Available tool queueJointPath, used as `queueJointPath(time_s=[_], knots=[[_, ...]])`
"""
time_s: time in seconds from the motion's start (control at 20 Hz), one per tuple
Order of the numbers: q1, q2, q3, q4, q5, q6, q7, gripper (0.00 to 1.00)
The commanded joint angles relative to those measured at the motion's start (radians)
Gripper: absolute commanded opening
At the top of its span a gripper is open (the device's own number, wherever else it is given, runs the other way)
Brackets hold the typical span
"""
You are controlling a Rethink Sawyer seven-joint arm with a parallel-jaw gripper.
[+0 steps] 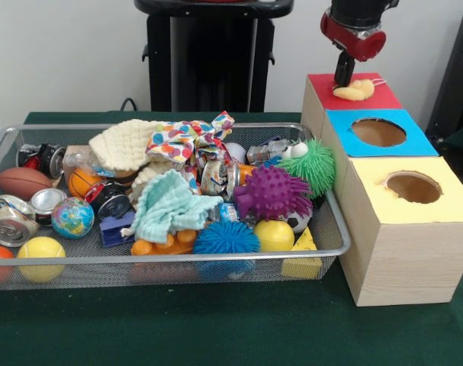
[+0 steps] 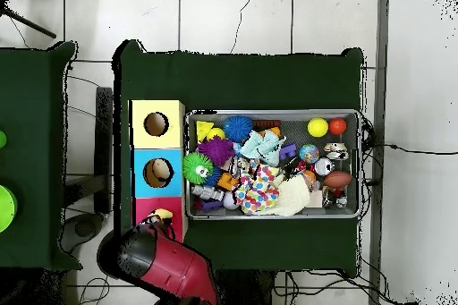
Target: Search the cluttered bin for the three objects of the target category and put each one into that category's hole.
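Observation:
My gripper [image 1: 343, 78] hangs over the pale wood box with the red surround [image 1: 384, 95] at the far right. It looks shut on the left end of a yellow soft thing [image 1: 355, 91] that lies over the red-surround hole and hides it. In the overhead view the red arm covers most of the red surround [image 2: 173, 205], and the yellow thing [image 2: 161, 215] shows just past the gripper [image 2: 152, 222]. The silver wire-mesh bin [image 1: 178, 260] sits to the left, full of balls, cans, cloths and spiky toys; it also shows in the overhead view [image 2: 273, 114].
The blue-surround hole [image 1: 378, 132] and the yellow-surround hole [image 1: 413, 187] line up nearer the camera. In the bin are a purple spiky ball [image 1: 271, 191], a green spiky ball [image 1: 316, 165], a mint cloth [image 1: 168, 203] and a globe ball [image 1: 72, 217]. A green cloth covers the table [image 1: 216, 328].

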Motion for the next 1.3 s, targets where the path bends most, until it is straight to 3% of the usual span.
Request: queueJointPath(time_s=[0.05,0.2,0.3,0.75,0.85,1.15,1.3], knots=[[0.039,0.064,0.021,-0.067,-0.012,0.066,0.226,0.0],[0.058,0.005,-0.055,-0.108,-0.073,0.234,0.237,0.0],[0.064,-0.01,-0.071,-0.122,-0.087,0.28,0.246,0.0],[0.062,0.002,-0.076,-0.129,-0.07,0.287,0.238,0.0],[0.063,0.011,-0.072,-0.132,-0.057,0.277,0.244,0.0],[0.031,0.083,0.012,-0.11,0.031,0.082,0.236,0.0],[0.024,0.101,0.032,-0.118,0.057,0.047,0.239,0.0]])
